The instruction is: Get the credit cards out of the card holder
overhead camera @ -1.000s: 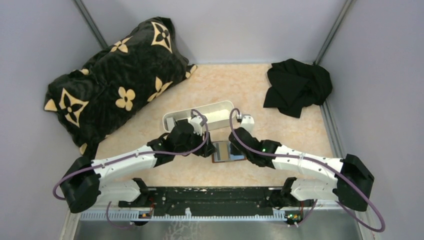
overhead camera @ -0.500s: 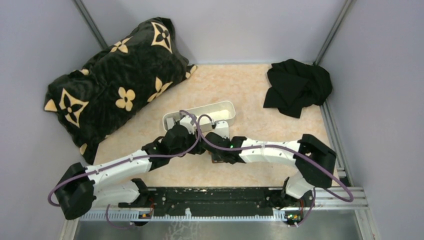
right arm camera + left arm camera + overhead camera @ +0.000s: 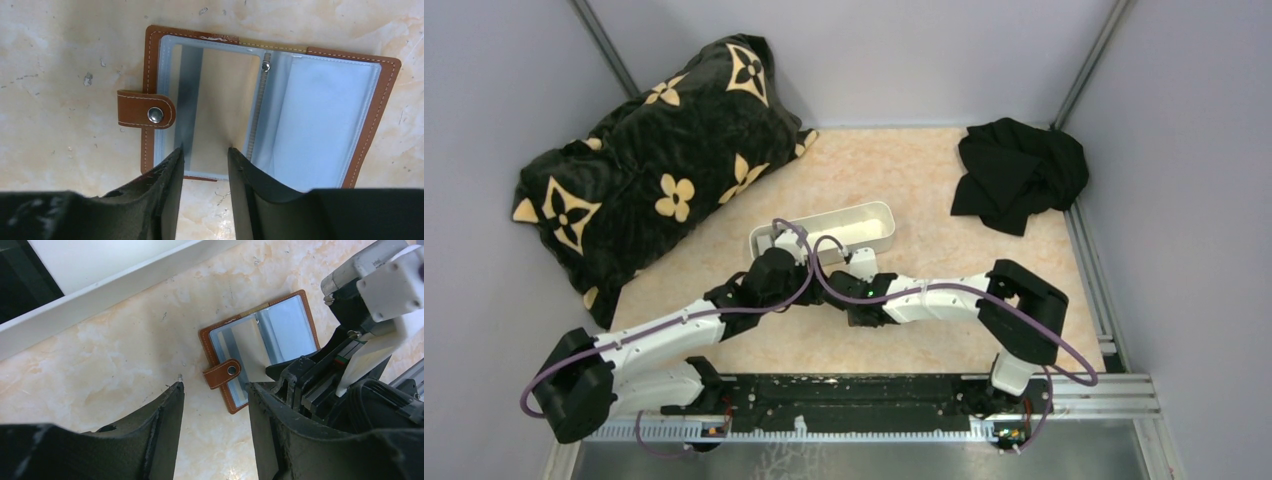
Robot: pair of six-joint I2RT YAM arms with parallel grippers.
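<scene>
Far-left corner of the worktop: a black cushion with gold flower motifs, lying partly against the left wall. The left arm reaches in from the near-left to the middle of the worktop. The left gripper has its jaws spread partway with nothing between them, and it hangs over bare worktop just left of the card holder. Beyond it, towards the far edge, a long white tray lies at a slant, close to the holder but apart from it. The card holder lies flat and fully open near the middle of the worktop, leather side down and blue-grey pockets up, with its snap strap sticking out from the left edge. In the top view the right gripper and arm hide it. The right gripper has its jaws spread partway, tips low over the near edge of the holder's left half. A pale panel shows in the gap between them, and contact with it cannot be confirmed. A grey band runs along that panel's left side; whether it is a card cannot be determined. Far-right corner: a crumpled black cloth, well apart from the holder.
</scene>
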